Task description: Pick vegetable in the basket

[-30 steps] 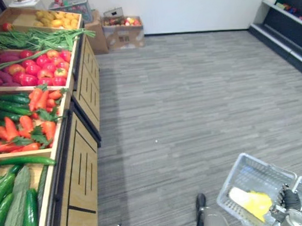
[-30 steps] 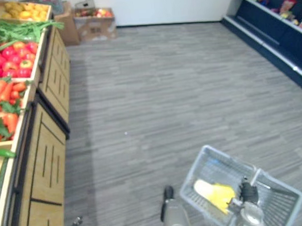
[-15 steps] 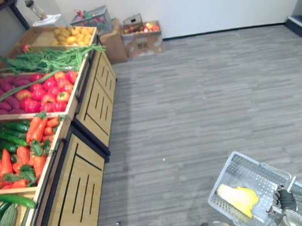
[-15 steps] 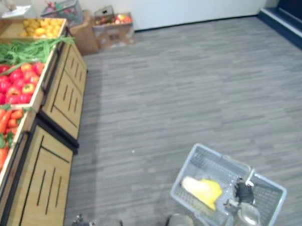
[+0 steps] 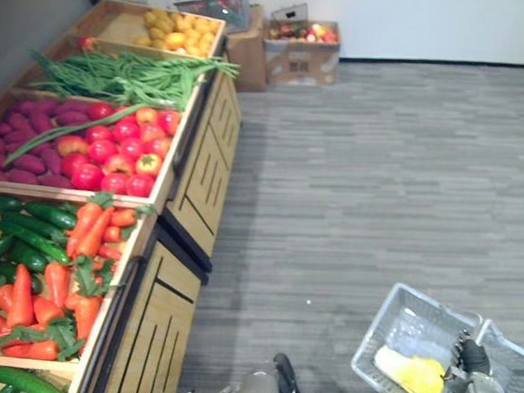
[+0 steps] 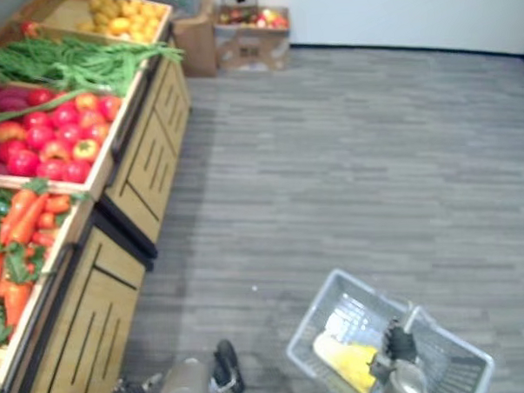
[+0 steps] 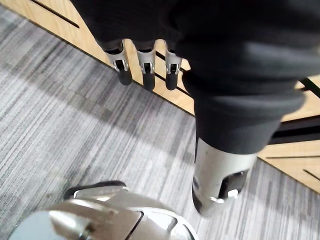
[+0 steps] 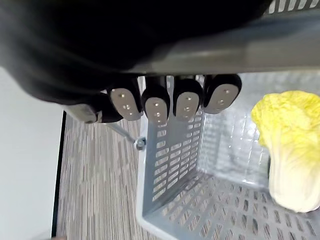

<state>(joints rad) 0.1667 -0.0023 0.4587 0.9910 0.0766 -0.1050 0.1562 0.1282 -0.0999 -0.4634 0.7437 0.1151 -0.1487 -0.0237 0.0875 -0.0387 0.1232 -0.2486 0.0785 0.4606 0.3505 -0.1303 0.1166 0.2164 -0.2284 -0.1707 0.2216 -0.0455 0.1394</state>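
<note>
Basket with yellow cabbage at one end hangs from right robot hand, fingers curled round its handle; left robot hand slack, empty, by wooden stand; risk: lopsided load tilts basket mid-reach.

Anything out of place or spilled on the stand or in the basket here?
Minor only: the long green beans spill past the edge of their crate, and one strand lies across the tomatoes. The basket hangs from the right hand, cabbage inside, nothing spilled.
</note>
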